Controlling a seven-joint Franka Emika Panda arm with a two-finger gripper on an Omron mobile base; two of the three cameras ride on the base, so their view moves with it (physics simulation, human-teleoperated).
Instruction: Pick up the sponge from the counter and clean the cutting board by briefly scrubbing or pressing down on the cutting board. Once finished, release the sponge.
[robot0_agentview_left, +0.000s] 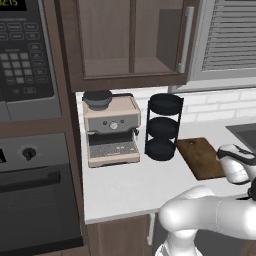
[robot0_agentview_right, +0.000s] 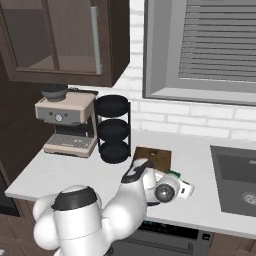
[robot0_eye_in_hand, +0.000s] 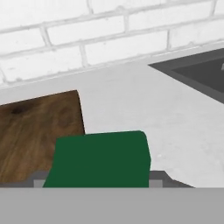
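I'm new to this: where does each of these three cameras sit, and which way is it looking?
Left base view: behind the arm's left, facing the counter; white arm lower right.
Right base view: behind its right; arm lower left.
Hand view: on the hand, facing the sponge at the cutting board.
The base views share the coffee machine and black rack.

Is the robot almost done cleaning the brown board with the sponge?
Not yet. In the hand view the sponge sits right at the gripper, half over the cutting board and half over the counter; whether it is gripped cannot be told. The arm hovers at the board's near edge. Scrubbing or pressing on the board, then letting go, still looks left.
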